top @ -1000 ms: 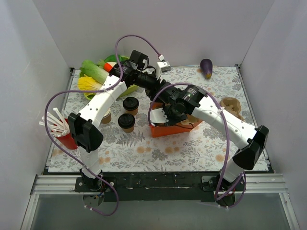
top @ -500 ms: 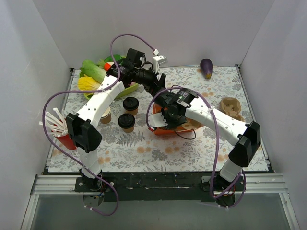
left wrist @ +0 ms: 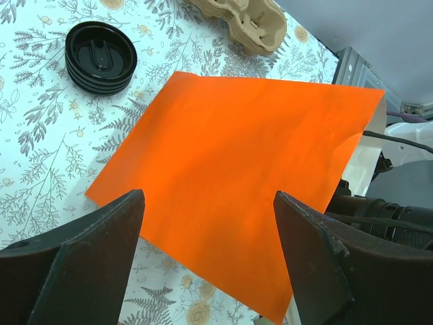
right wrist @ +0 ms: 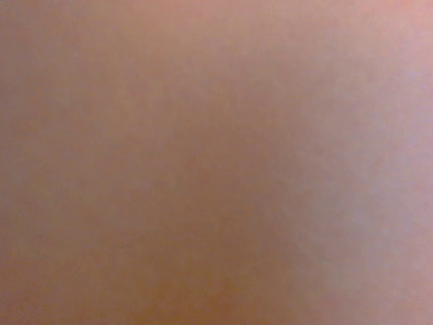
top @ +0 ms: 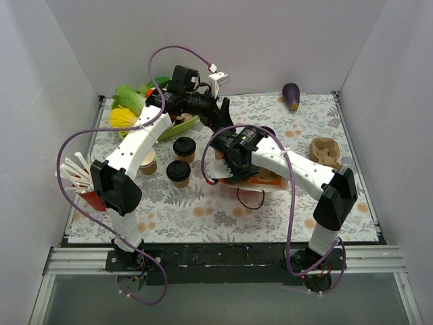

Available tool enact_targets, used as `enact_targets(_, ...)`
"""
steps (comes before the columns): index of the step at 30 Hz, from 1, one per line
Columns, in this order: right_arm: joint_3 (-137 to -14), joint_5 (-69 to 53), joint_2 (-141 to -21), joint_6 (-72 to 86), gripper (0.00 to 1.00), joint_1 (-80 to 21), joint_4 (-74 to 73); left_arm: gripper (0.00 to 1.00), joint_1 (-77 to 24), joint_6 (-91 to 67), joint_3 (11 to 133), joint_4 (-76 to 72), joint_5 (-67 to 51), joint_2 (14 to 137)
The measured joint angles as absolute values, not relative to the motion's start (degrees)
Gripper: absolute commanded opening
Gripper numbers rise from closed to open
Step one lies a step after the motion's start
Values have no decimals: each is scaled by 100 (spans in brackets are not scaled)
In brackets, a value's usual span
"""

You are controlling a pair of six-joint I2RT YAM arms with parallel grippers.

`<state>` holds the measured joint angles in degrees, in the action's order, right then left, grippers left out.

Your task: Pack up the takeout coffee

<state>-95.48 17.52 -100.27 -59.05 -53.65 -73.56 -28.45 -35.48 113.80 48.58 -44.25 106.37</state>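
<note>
On the floral table (top: 203, 213), nearest the arm bases on the left, a red cup (top: 95, 198) holds a fan of white straws (top: 71, 169). Just beyond it stand the takeout coffee cups (top: 178, 172): small tapered brown kraft-paper cups, two with round black lids side by side in the open and a third (top: 149, 163) with a pale top partly hidden under the left arm. All three stand upright on the table, left of the orange paper bag (top: 260, 178) and apart from it.

The bag lies at mid-table with the right tool (top: 226, 166) at its left end, where a pale flap shows (the right wrist view is only a blurred pinkish-orange surface, so whether that tool is clenched or released I cannot tell). A dark loop of cord (top: 250, 198), the bag's handle, sticks out from the bag's near edge.

Farther back, the left tool (left wrist: 206, 264) hangs with its dark fingers (left wrist: 81, 271) spread wide and nothing between them; below it the bag is a flat orange sheet, with a stack of black lids (left wrist: 100, 57) and a moulded cardboard cup carrier (top: 326, 152) beyond. At the far edge are green and yellow toy vegetables (top: 128, 105) and a purple eggplant (top: 291, 96).
</note>
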Motion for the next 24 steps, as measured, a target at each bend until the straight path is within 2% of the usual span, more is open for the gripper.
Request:
enact_targets(2, -9550, 1820, -10027, -5861, 20, -5365, -7360, 78, -2845, -3568, 11380, 4836, -4431, 10637)
enact_targets(5, -9570, 1922, -10036, -5824, 32, -5365, -7376, 78, -2836, -3601, 11380, 4816, -4453, 10634)
enact_targets(10, -9633, 2110, -10057, -5758, 36, -5365, -7389, 78, -2818, -3645, 11371, 4794, -4464, 10608)
enact_targets(16, -9701, 2204, -10055, -5725, 20, -5365, -7426, 78, -2805, -3675, 11369, 4794, -4493, 10573)
enact_targets(24, -9723, 2259, -9898, -5645, 17, -5380, -7465, 78, -2790, -3728, 11146, 4768, -4508, 10245)
